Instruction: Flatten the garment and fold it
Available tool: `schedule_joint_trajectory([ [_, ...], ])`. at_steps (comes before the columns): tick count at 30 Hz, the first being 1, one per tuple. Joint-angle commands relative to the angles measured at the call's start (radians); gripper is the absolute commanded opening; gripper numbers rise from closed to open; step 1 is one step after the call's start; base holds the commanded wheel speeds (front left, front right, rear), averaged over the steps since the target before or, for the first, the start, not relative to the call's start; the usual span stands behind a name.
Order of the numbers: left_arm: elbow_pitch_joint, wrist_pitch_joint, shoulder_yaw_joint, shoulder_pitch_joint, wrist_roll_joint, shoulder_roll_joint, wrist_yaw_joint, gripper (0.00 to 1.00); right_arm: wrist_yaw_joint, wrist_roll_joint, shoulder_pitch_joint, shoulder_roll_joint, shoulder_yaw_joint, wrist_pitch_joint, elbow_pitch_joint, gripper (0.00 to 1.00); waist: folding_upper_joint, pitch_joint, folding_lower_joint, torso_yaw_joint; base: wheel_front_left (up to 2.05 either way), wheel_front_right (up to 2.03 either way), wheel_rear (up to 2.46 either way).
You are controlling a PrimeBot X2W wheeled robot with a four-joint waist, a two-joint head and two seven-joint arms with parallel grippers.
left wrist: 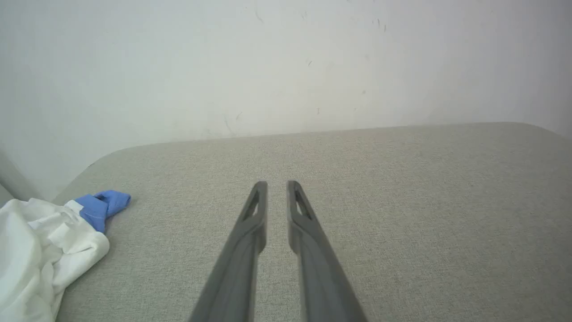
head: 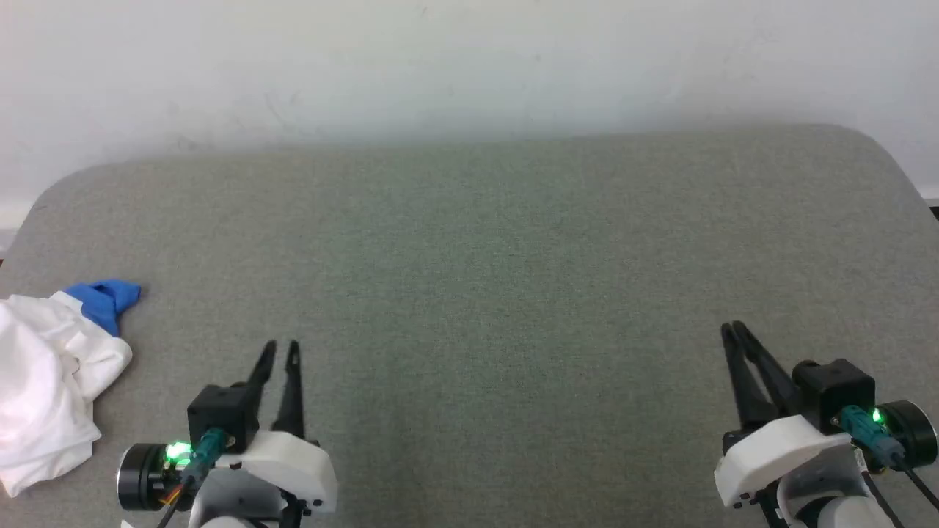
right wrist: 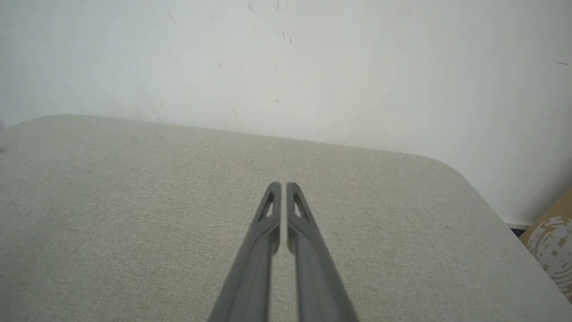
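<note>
Wide grey surface, and the garment sits crumpled at the lower left edge of the frame, blue cuff poking upward, no clear long axis. Left tool, slightly parted and empty, is nearer; right tool, pressed together, waits lower right
</note>
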Motion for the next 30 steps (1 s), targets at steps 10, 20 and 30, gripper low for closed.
schedule_joint_trajectory([
  [10,0.004,-0.022,-0.01,-0.006,-0.024,0.0,-0.005,1.0,0.0,0.016,0.006,0.0,-0.008,-0.022,-0.003,1.0,0.0,-0.001,0.0,0.003,0.0,0.0,0.0],
  [20,0.008,-0.043,-0.013,-0.008,-0.058,0.0,-0.012,1.0,0.0,0.03,0.014,0.001,-0.013,-0.043,-0.012,1.0,0.0,-0.006,0.0,0.034,0.0,0.0,0.0],
  [30,0.008,-0.064,-0.003,-0.008,-0.087,-0.001,-0.015,1.0,-0.001,0.028,0.022,0.001,-0.008,-0.064,-0.026,1.0,0.0,-0.013,0.0,0.105,0.0,0.0,0.0],
])
